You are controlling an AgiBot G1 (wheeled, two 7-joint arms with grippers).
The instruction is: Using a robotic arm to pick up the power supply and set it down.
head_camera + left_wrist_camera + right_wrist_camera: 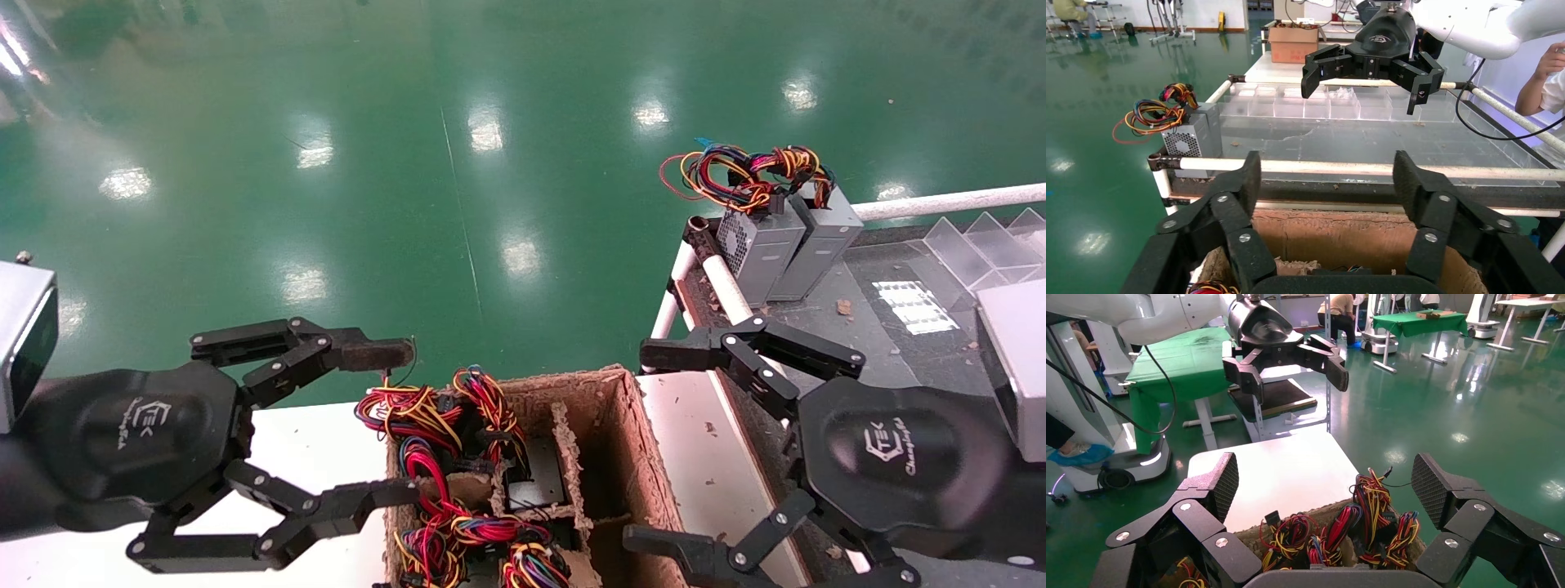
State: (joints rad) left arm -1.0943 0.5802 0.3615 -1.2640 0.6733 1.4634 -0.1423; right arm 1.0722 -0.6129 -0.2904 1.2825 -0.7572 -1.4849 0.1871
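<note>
A brown cardboard box (pixel 629 441) with compartments stands between my two arms. Bundles of red, yellow and orange wires (pixel 413 416) with black connectors fill its left side, and they also show in the right wrist view (pixel 1373 508). The power supply's grey body is hidden under them; only a dark top (pixel 535 478) shows. My left gripper (pixel 392 425) hovers open and empty over the box's left edge. My right gripper (pixel 658 449) hangs open and empty at the box's right edge. Each wrist view shows that arm's own fingers spread wide above the box (pixel 1340 239).
Two darker grey boxes (pixel 780 245) with looped wires stand at the far corner of the dark right table (pixel 882 343), behind a white rail (pixel 723 286). Clear plastic dividers (pixel 981 245) lie farther right. A white table (pixel 327 433) lies under the left arm. Green floor lies beyond.
</note>
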